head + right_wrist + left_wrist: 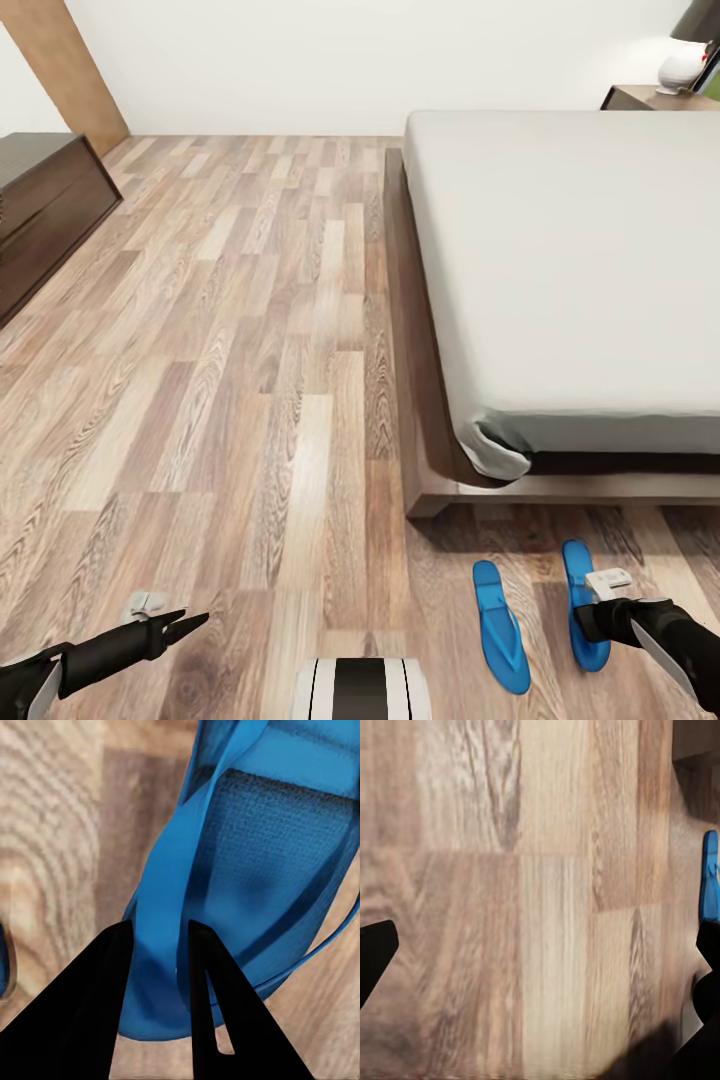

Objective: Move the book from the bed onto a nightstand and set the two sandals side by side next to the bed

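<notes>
Right pincer (159, 941) is down at floor level on the right-hand sandal (583, 612), fingers narrowed around the blue strap (176, 881). It looks clamped on the strap, not the sole. The other sandal (500, 627) lies flat on the plank floor (250, 350) just beside it, roughly parallel, both near the foot corner of the bed (560, 280).

Left pincer (176, 629) hangs low over bare floor well to the left, holding nothing. In the left wrist view its fingers stand wide apart, so I read it as open.

No book on the part of the mattress that shows. A nightstand (640, 97) sits at the far corner past the bed, with a white object on top that I can't identify.

Risks from here:
- A strap-only grip lets the sandal swing or twist when lifted, so it may land skewed or flipped, not parallel to its mate.
- The strap is thin and flexible and could slide out of the fingers partway.
- The two sandals are close, so a swinging sole or the arm could knock the free one out of line.
- The bed frame corner is near; a careless lift could clip it.
</notes>
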Tool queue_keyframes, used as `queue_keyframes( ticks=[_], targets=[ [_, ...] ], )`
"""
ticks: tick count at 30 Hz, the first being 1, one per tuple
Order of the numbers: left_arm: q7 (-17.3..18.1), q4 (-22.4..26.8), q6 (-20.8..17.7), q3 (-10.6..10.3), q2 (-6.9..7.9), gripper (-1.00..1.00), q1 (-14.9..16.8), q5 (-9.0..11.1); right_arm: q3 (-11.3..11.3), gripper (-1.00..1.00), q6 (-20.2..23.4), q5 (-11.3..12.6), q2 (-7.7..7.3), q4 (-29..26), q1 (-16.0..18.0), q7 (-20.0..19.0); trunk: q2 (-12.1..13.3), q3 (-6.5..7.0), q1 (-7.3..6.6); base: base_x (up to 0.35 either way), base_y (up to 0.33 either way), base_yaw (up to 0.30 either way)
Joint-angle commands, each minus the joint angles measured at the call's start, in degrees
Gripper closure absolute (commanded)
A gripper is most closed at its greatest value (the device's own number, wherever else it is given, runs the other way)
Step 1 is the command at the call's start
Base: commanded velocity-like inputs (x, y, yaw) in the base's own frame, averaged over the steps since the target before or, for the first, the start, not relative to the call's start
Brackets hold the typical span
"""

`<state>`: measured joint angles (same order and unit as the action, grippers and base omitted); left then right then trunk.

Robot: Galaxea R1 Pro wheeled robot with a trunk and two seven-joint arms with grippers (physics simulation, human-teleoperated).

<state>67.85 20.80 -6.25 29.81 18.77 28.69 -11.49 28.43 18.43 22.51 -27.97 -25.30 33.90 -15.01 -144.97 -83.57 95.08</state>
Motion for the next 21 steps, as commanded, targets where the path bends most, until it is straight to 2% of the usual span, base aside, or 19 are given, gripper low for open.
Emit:
queue_keyframes(
  ticks=[1, 4, 6, 8, 11, 21],
  targets=[
    [0.4, 0.0, -0.6, 0.5, -0.05, -1.0, 0.0, -0.4, 0.2, 1.0, 0.3, 0.3, -0.07, -0.1, 0.0, -0.1, 0.0, -0.04, -0.03, -0.184, 0.163, 0.0],
    [0.3, 0.0, -0.6, 0.5, -0.05, -1.0, 0.0, -0.4, 0.2, 1.0, 0.3, 0.3, -0.05, -0.1, 0.0, 0.2, 0.0, -0.04, -0.03, -0.173, 0.147, 0.0],
    [0.3, 0.0, -0.6, 0.5, -0.05, -1.0, 0.0, -0.4, 0.2, 1.0, 0.3, 0.3, 0.22, -0.1, 0.0, 2.0, 0.0, -0.04, -0.03, -0.057, 0.045, 0.0],
    [0.3, 0.0, -0.6, 0.5, -0.05, -1.0, 0.0, -0.4, 0.3, 1.0, 0.3, 0.3, 1.57, -0.1, 0.0, 7.0, 0.0, -0.04, -0.03, -0.017, 0.014, 0.0],
    [0.3, 0.0, -0.6, 0.5, -0.05, -1.0, 0.0, -0.4, 0.4, 1.0, 0.3, 0.3, 3.03, 0.0, 0.0, 9.7, 0.0, -0.04, -0.03, -0.005, 0.004, 0.0],
    [0.3, 0.0, -0.6, 0.5, -0.05, -1.0, 0.0, -0.4, 0.4, 1.0, 0.3, 0.3, 3.44, 0.2, 0.0, 10.4, 0.0, -0.04, -0.03, 0.0, 0.0, 0.0]
  ],
)
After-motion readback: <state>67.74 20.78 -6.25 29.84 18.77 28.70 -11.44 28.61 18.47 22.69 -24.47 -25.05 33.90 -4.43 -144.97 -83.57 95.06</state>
